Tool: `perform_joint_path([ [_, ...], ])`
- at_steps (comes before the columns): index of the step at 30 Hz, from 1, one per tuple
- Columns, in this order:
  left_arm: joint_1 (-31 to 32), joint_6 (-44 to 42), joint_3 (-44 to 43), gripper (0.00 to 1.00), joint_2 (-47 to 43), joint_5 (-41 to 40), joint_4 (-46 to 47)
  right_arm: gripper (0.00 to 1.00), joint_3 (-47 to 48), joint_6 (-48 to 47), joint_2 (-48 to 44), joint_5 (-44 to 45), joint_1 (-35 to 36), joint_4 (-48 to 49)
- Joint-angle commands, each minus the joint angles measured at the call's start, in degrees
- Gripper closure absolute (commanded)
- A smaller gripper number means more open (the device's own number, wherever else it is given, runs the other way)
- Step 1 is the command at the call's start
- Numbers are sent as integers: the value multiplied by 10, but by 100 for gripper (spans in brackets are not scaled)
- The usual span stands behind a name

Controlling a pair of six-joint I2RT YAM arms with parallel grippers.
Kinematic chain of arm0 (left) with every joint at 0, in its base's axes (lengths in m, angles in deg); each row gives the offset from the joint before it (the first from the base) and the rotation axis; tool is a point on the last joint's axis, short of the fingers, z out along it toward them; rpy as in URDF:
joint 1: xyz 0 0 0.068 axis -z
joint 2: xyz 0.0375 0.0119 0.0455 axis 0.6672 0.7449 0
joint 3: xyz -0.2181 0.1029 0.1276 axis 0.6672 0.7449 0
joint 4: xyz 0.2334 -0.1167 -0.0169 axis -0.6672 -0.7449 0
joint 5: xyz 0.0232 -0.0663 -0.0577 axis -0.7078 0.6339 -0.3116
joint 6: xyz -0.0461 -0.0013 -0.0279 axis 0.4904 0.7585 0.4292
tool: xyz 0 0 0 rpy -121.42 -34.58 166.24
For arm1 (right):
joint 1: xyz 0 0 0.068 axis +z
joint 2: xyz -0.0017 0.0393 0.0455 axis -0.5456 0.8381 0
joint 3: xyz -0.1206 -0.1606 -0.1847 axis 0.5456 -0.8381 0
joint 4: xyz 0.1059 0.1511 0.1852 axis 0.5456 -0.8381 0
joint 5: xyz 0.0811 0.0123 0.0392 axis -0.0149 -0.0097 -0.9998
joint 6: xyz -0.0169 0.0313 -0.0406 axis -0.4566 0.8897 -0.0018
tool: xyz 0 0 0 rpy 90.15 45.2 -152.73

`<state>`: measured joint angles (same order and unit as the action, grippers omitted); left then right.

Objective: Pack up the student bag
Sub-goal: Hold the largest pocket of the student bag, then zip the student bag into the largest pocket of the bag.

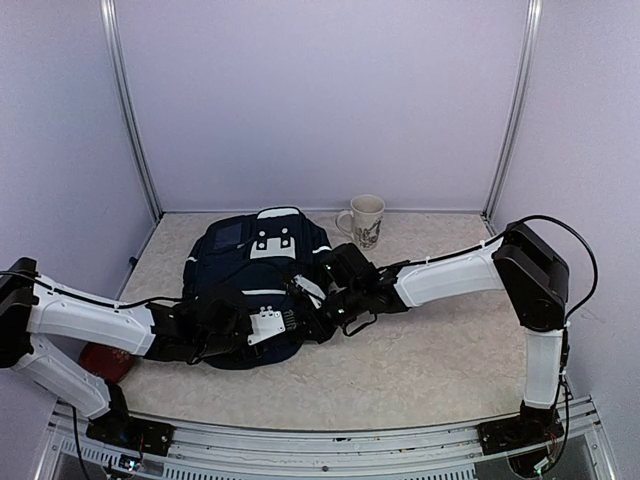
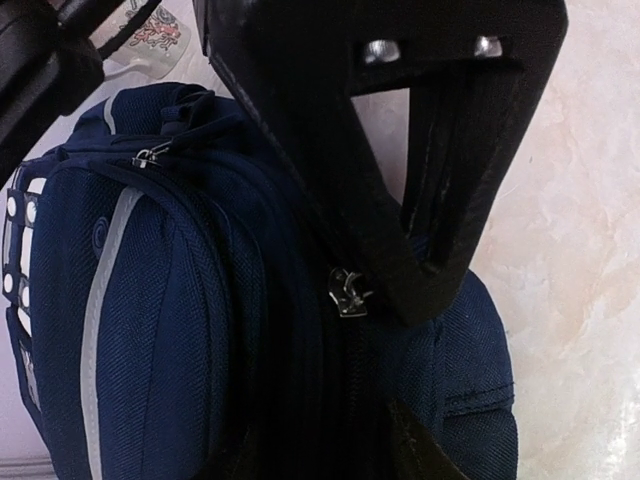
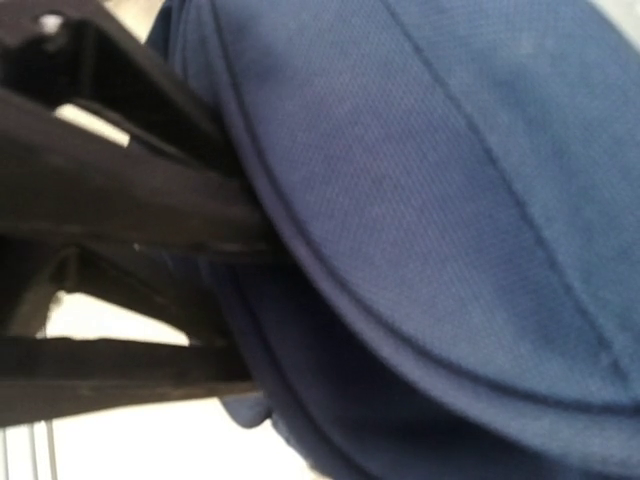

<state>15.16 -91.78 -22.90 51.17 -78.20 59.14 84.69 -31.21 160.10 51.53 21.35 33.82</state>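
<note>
The student bag lies flat mid-table, navy with white stripes and a white patch at its far end. My left gripper rests on its near end. In the left wrist view its dark fingertips stand apart on either side of the zip line, so my left gripper is open. My right gripper comes in from the right. In the left wrist view it is pinched to a point on the bag's zip line beside a metal zip pull. The right wrist view is filled by bag fabric.
A cream printed mug stands just to the right of the bag's far right corner. A red round object lies under my left arm near the table's front left edge. Walls enclose the table on three sides.
</note>
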Motion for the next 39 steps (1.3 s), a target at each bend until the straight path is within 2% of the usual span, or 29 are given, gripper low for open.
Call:
perform_joint_path([
  [1, 1, -20, -16, 66, 25, -44, 18, 100, 0, -1, -25, -22, -1, 17],
  [6, 10, -24, -10, 100, 22, -55, 7, 100, -20, 16, -43, 4, -18, 12],
  [9, 16, -32, -4, 100, -9, -41, -1, 100, -37, 28, -57, 40, -47, -6],
  [13, 28, -32, -3, 100, -50, -26, -43, 100, -48, 13, -83, 136, -86, -67],
  [21, 85, -9, -8, 100, -111, 62, -129, 100, -29, -38, -113, 255, -151, -137],
  [27, 107, 8, -20, 100, -143, 102, -184, 100, 18, -62, -96, 282, -194, -160],
  [34, 123, 21, -22, 100, -147, 116, -207, 100, 81, -95, -65, 325, -203, -181],
  [39, 124, 26, -16, 100, -151, 118, -198, 100, 74, -103, -57, 306, -210, -182],
])
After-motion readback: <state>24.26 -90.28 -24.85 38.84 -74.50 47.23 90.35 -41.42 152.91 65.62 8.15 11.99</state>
